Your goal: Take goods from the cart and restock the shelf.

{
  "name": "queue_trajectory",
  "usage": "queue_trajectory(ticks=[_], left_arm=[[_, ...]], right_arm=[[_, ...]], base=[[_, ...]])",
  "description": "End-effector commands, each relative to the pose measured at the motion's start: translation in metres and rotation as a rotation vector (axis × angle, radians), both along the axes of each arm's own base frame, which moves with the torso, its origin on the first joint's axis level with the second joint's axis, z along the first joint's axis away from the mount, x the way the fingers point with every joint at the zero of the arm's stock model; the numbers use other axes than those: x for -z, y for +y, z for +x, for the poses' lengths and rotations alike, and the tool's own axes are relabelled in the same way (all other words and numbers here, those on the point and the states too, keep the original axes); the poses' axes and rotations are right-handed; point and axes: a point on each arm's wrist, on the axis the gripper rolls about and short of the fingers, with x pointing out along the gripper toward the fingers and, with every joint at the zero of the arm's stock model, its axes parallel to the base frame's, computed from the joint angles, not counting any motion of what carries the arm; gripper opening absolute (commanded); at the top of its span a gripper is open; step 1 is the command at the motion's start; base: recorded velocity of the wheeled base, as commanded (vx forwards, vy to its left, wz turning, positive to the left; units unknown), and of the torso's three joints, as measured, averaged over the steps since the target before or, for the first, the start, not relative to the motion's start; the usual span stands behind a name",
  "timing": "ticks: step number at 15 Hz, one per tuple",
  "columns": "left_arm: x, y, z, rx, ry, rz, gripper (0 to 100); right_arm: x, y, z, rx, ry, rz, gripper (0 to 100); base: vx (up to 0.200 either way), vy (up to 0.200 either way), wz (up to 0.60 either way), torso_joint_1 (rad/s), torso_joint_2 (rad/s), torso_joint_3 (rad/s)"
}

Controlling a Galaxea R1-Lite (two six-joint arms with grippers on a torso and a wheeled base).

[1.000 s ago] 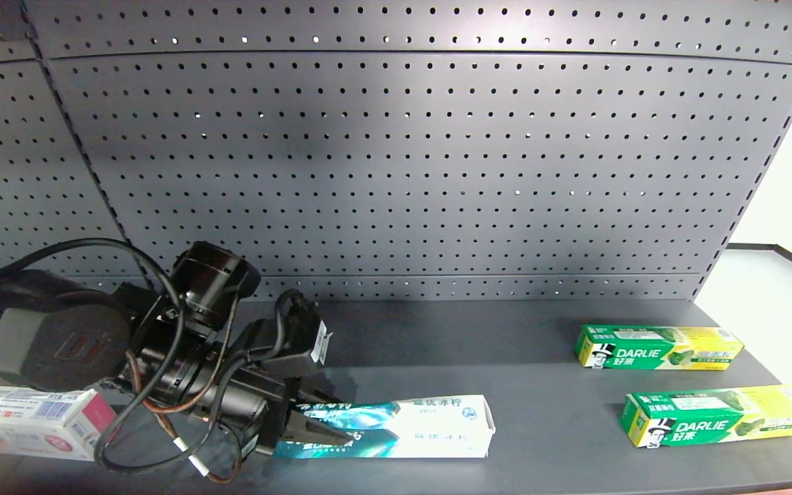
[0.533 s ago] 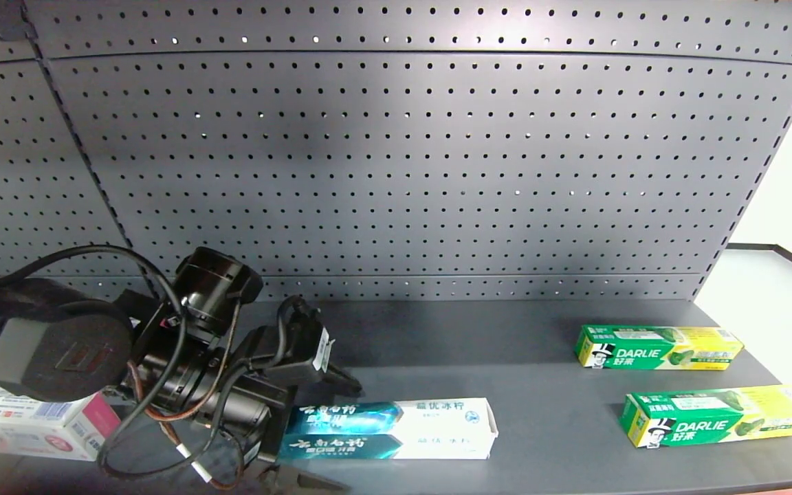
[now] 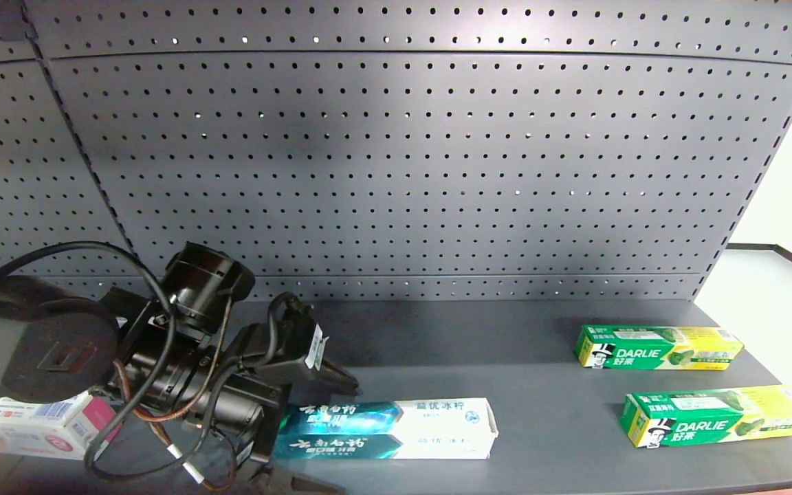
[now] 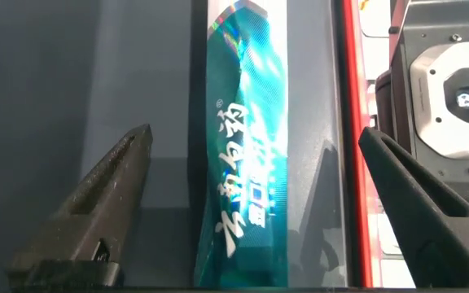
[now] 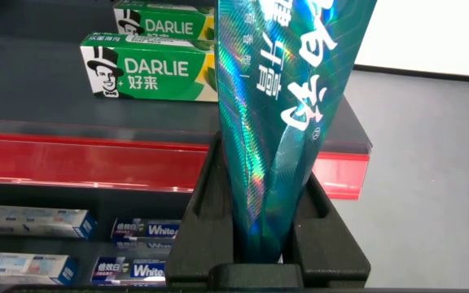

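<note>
Left fingers (image 4: 112, 195): spread wide, pinching nothing. Between them, touching neither, the near end of the teal-and-white toothpaste box (image 3: 396, 427), flat on the shelf (image 3: 540, 330), long side along the front edge. Left gripper (image 4: 255, 138) low over the shelf board, at that end of the box.

Change: a second ago clamped on the box end. Half a second ago already let go. Now open as before, wrist drawn back a little toward the robot's left. Box in the same spot since the release, lying square.

Meaning, as a judgement: this placement done, left arm free to back out and return to the cart.

Right fingers (image 5: 206, 212): pressed onto a second teal box (image 5: 291, 98), held upright in the right gripper (image 5: 271, 195), out in front of the red front strip (image 5: 80, 159) of the shelf. Probably next to be placed.

Further out: green box at the back (image 3: 657, 347) and green box at the front (image 3: 716, 414) on the right part of the shelf, one behind the other, well apart from the teal-and-white toothpaste box. Bare board between them and it, likely room for the second teal box. White-and-pink box (image 3: 18, 423) at the far left, partly hidden by the left arm. Pegboard wall (image 3: 396, 172) behind. More white boxes (image 5: 31, 221) on a lower shelf.

Risk on withdrawal: a finger catching the box end and skewing it.
</note>
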Motion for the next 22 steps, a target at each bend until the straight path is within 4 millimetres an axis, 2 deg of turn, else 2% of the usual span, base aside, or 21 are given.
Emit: queue_trajectory(ticks=[1, 22], left_arm=[[-0.002, 0.002, -0.003, -0.002, -0.004, -0.002, 100], [-0.003, 0.009, -0.02, 0.0, 0.014, 0.006, 100]], right_arm=[[0.0, 0.0, 0.0, -0.002, 0.001, 0.0, 0], [0.0, 0.0, 0.0, 0.0, 0.001, 0.0, 0]], base=[[0.0, 0.0, 0.0, 0.0, 0.0, 0.0], [0.0, 0.0, 0.0, 0.0, 0.0, 0.0]])
